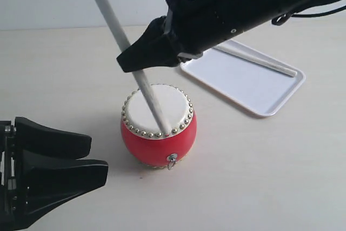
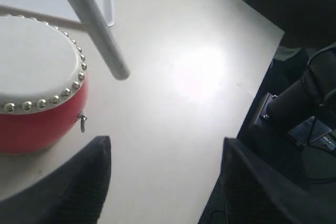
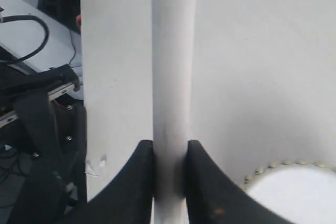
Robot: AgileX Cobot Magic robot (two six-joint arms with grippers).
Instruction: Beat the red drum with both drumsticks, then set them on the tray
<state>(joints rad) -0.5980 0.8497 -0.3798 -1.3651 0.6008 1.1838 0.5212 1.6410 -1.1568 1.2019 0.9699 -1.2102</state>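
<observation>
**One held, one stowed**

Exterior: the right gripper [image 1: 135, 60] had its jaws clamped on a drumstick [image 1: 116, 25]. It slanted down across the red drum [image 1: 158, 133], apparently on its way to the tray. The other drumstick [image 1: 259, 60] lay on the tray [image 1: 254, 93].

Left wrist: the left gripper [image 2: 165, 145] hung empty, jaws apart, beside the drum on the counter [image 2: 199, 77].

Right wrist: both jaws pinched the stick.
</observation>
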